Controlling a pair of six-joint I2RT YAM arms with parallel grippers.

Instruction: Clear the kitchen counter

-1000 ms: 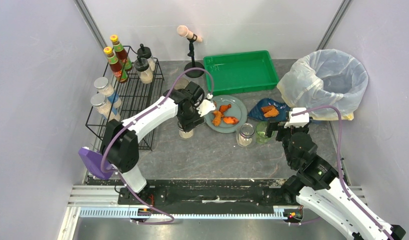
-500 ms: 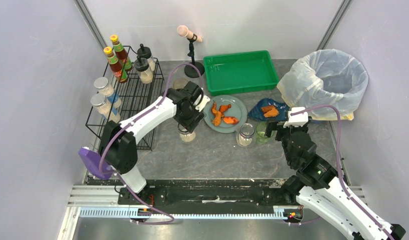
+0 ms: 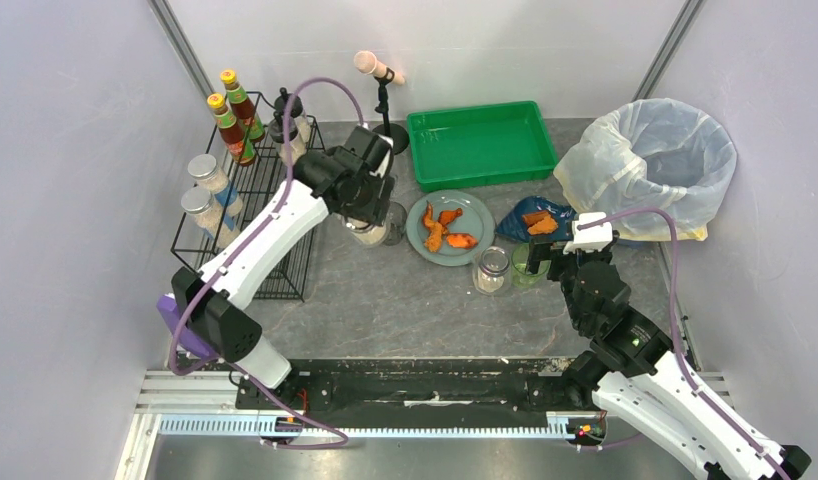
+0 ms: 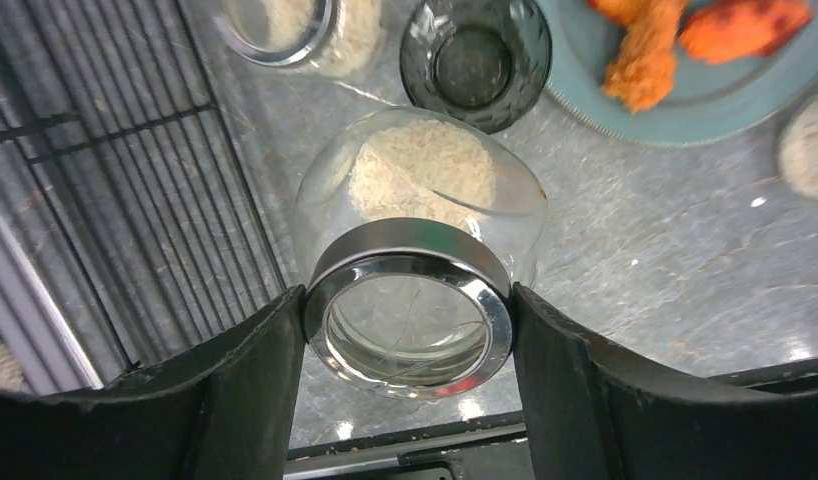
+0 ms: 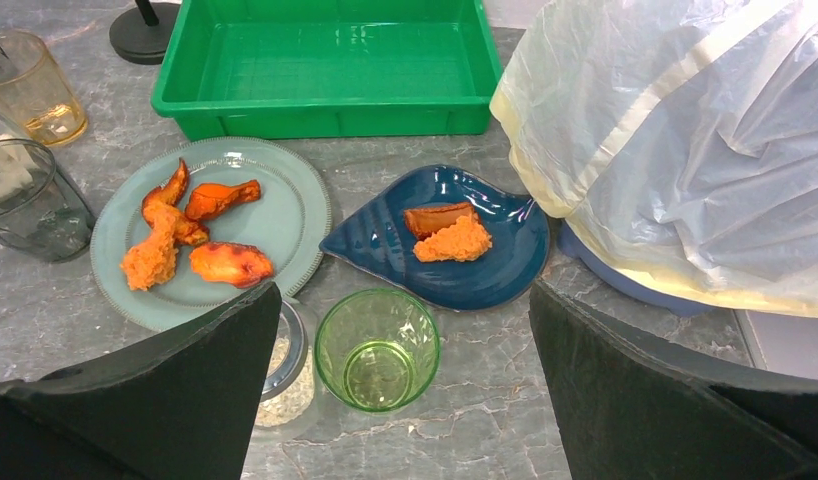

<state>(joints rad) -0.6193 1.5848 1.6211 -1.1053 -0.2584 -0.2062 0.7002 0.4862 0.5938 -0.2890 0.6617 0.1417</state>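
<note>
Far left, black wire rack (image 3: 275, 215) holds bottles (image 3: 227, 122) and jars (image 3: 201, 172). Left gripper (image 4: 410, 320) pinches a rice jar (image 4: 420, 190) by its metal lid, tilted, judged bound for that rack. Kitchen counter (image 3: 405, 300), grey mottled stone, spans centre under a food plate (image 3: 482, 214). Right gripper (image 5: 405, 300) spread, empty, above green glass (image 5: 377, 350). Pale walls (image 3: 65, 200) enclose

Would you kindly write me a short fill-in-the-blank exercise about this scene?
1. The glass jar is held by the ____ arm.
2. The right fingers stand ____, holding nothing.
3. The tray is coloured ____.
4. The green glass is upright and ____.
Missing words: left; open; green; empty.
</note>
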